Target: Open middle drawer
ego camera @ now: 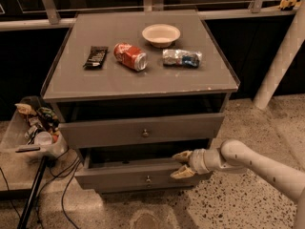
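Note:
The grey cabinet (143, 82) shows two drawer fronts, both pulled out a little. The lower one is the middle drawer (119, 178), with a small round knob (148, 179) at its centre and a dark opening above its front. My gripper (182, 165) comes in from the right, at the right part of this drawer's top edge. Its two fingers stand apart: one finger (180, 156) lies over the opening behind the front, the other in front of the panel. The drawer above it (95, 132) has its own knob (145, 133).
On the cabinet top lie a dark snack bar (96, 57), a red can (129, 56) on its side, a white bowl (161, 35) and a crushed bottle (182, 58). A bin of litter (35, 128) and cables stand at the left. A white post (281, 61) rises at the right.

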Motion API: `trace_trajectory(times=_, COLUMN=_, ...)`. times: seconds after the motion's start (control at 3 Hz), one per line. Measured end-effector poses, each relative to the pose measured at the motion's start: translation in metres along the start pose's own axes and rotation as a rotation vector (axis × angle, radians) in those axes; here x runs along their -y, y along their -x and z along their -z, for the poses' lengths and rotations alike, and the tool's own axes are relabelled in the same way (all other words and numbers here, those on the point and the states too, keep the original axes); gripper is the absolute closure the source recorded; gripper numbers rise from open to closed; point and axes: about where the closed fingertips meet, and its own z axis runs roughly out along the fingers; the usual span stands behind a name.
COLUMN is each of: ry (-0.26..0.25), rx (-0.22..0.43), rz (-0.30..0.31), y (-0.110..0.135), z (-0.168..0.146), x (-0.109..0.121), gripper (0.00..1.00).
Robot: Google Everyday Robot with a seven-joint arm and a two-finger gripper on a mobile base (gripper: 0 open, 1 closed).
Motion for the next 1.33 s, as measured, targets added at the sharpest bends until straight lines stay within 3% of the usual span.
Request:
trace_trajectory(times=0.67, ry=0.000, rx=0.000, rz=0.000, y=0.000, z=0.000, x=0.000, gripper=0.84)
trace_trajectory(times=1.0, ry=-0.005, rx=0.005, rz=-0.006, y=-0.004, z=0.008, x=-0.011, gripper=1.00)
trace_trajectory(times=1.33, ry=-0.013, rx=0.007, rz=0.001, y=-0.002, z=0.011, x=-0.014, gripper=1.00)
